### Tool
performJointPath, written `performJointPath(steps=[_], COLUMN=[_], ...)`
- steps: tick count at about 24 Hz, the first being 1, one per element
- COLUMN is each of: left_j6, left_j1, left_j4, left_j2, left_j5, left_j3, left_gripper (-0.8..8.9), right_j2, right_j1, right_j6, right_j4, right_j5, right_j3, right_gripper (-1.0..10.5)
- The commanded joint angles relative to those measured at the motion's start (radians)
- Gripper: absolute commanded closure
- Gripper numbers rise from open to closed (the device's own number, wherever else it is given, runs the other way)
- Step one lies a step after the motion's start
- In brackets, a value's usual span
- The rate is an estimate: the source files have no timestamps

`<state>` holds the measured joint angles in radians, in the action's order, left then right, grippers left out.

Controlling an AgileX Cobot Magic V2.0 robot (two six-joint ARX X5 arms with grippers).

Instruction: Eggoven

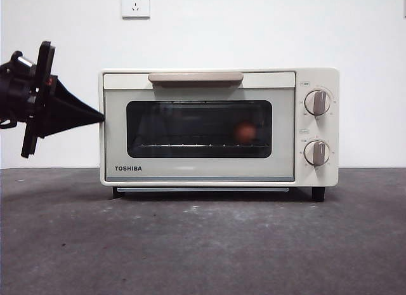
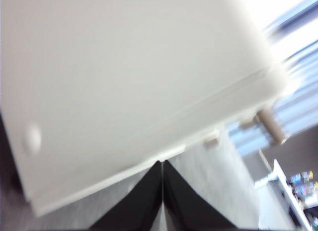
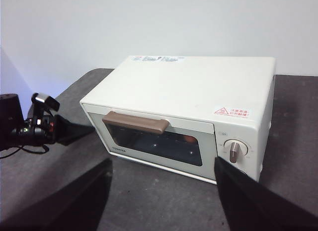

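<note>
egg (image 1: 246,131): orange-brown, inside oven on the wire rack, seen thru the glass, toward the knob side.
oven (image 1: 200,171): cream TOSHIBA, door up and closed, brown handle (image 1: 195,78) along the top edge, two knobs (image 1: 316,103) at one side.
L gripper (image 1: 100,117): jaws pressed together w/ nothing between; tip at the oven's side wall, touching or just off it, can't tell which.
R gripper (image 3: 164,191): jaws spread wide, holding nothing, hanging back above and in front of the oven.
step: I judge egg placed and door shut, so task looks near done; what's left is clearing my arms.
how-to: I'd pull L straight off sideways, no drag along the wall so the oven doesn't shift; keep R high.
surface: dark grey table (image 1: 203,250), mottled, light scuffs.
room: plain white wall, power socket (image 1: 135,3) above the oven.
</note>
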<state>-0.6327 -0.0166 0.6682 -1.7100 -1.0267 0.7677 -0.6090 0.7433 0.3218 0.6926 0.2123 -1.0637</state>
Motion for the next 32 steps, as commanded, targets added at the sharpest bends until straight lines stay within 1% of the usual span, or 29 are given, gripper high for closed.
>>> performJointPath(steps=[1, 4, 7, 10, 12, 14, 16, 18, 20, 23, 27, 31, 32], left_j6=[-0.063, -0.065, -0.064, -0.057, -0.028, 0.031, 0.118, 0.217, 0.297, 0.381, 0.441, 0.470, 0.477], left_j1=[0.000, 0.006, 0.021, 0.042, 0.058, 0.080, 0.105, 0.137, 0.168, 0.214, 0.263, 0.295, 0.301], left_j4=[0.022, 0.020, 0.019, -0.019, -0.084, -0.190, -0.327, -0.484, -0.620, -0.773, -0.902, -0.993, -1.014], left_j2=[-0.008, 0.014, 0.073, 0.164, 0.240, 0.319, 0.407, 0.504, 0.591, 0.705, 0.827, 0.910, 0.927], left_j5=[-0.002, -0.014, -0.018, 0.016, 0.049, 0.105, 0.174, 0.277, 0.377, 0.502, 0.635, 0.716, 0.730], left_j3=[0.012, 0.012, 0.012, 0.012, 0.012, 0.012, 0.012, 0.012, 0.012, 0.012, 0.012, 0.012, 0.012], left_gripper=[8.08, 8.08, 8.08, 8.08, 8.08, 8.08, 8.08, 8.08, 8.08, 8.08, 8.08, 8.08, 8.08], right_j2=[-0.003, -0.009, -0.018, -0.034, -0.049, -0.065, -0.081, -0.100, -0.120, -0.135, -0.118, -0.079, -0.071], right_j1=[0.007, 0.007, 0.007, 0.007, 0.007, 0.007, 0.007, 0.007, 0.007, 0.007, 0.007, 0.007, 0.007], right_j6=[0.005, 0.004, 0.004, -0.002, -0.018, -0.026, -0.043, -0.060, -0.073, -0.074, -0.074, -0.074, -0.076], right_j4=[-0.008, -0.004, 0.010, 0.019, 0.020, 0.020, 0.023, 0.034, 0.037, -0.003, -0.166, -0.331, -0.367], right_j5=[0.000, -0.001, -0.001, -0.001, -0.001, -0.001, -0.001, 0.002, 0.003, 0.006, 0.005, 0.006, 0.006], right_j3=[-0.016, -0.016, -0.016, -0.016, -0.016, -0.016, -0.015, -0.015, -0.010, 0.029, 0.148, 0.288, 0.323], right_gripper=[6.1, 6.1, 6.2, 6.2, 6.3, 6.4, 6.4, 6.4, 6.5, 6.9, 8.1, 9.3, 9.4])
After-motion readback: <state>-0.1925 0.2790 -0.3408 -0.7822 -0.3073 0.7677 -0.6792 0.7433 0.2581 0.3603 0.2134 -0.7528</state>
